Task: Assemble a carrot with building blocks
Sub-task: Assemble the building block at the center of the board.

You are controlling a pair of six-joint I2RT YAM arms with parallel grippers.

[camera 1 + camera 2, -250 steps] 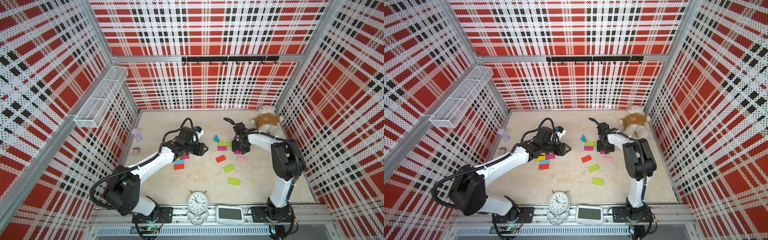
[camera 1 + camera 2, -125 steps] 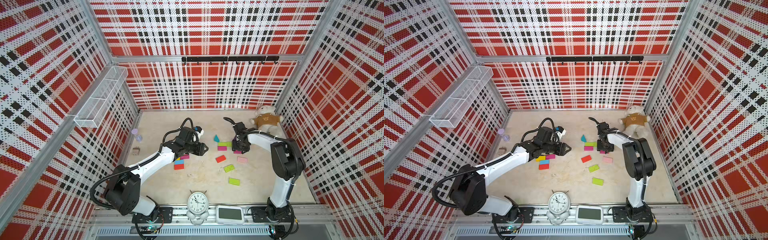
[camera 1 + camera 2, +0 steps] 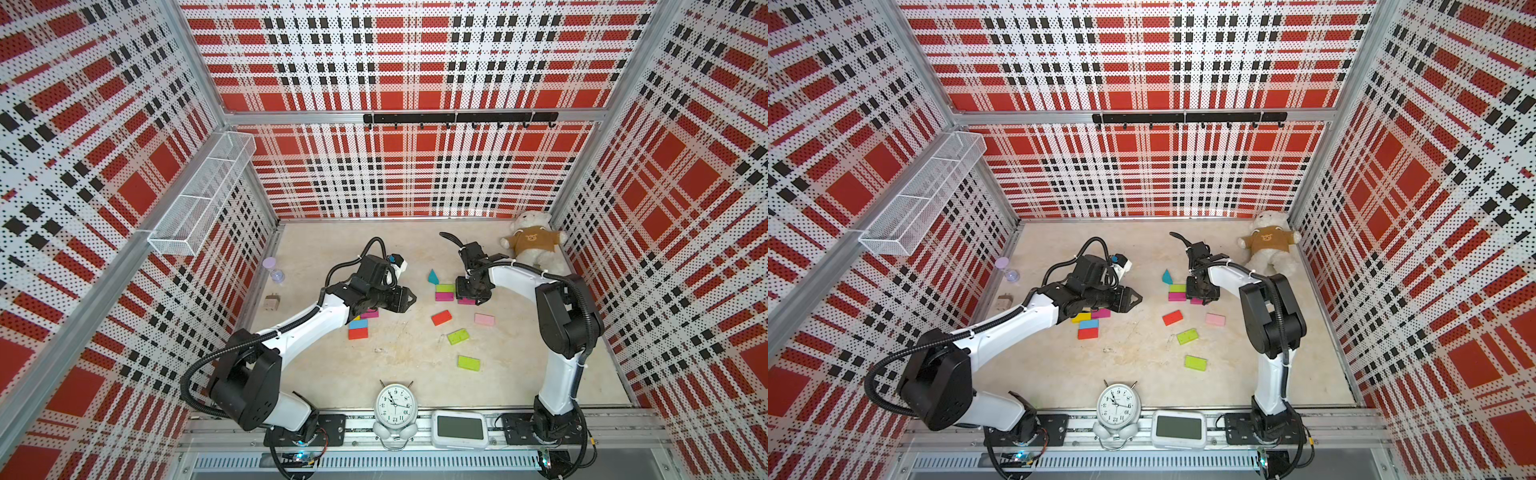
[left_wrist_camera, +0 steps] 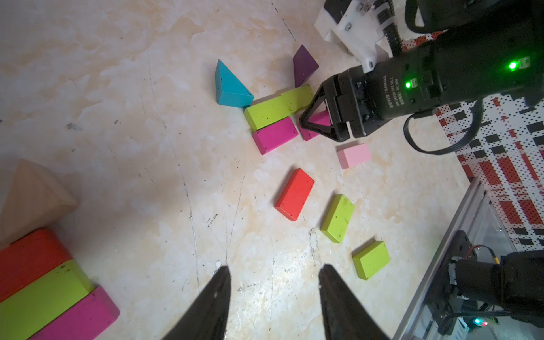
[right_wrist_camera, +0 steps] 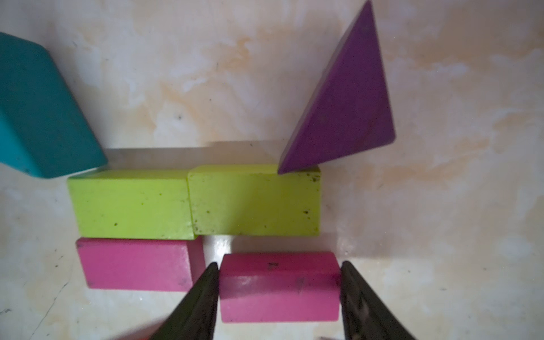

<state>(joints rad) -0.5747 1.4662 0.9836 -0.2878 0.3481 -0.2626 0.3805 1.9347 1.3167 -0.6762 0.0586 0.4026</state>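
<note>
Marbled tabletop (image 3: pixel 399 353); right arm (image 3: pixel 515 278) folds downward, right pincer (image 5: pixel 279 264) clamping magenta block (image 5: pixel 278 297).

Walls (image 3: pixel 415 62): you have perforated panels in red, black and white plaid on three sides
Floor (image 3: pixel 415 249): pale marbled beige, scratched
Left wall (image 3: pixel 83 166): your white wire basket (image 3: pixel 199 195) hangs there
Back wall (image 3: pixel 415 178): a black hook rail (image 3: pixel 457 117)
</note>
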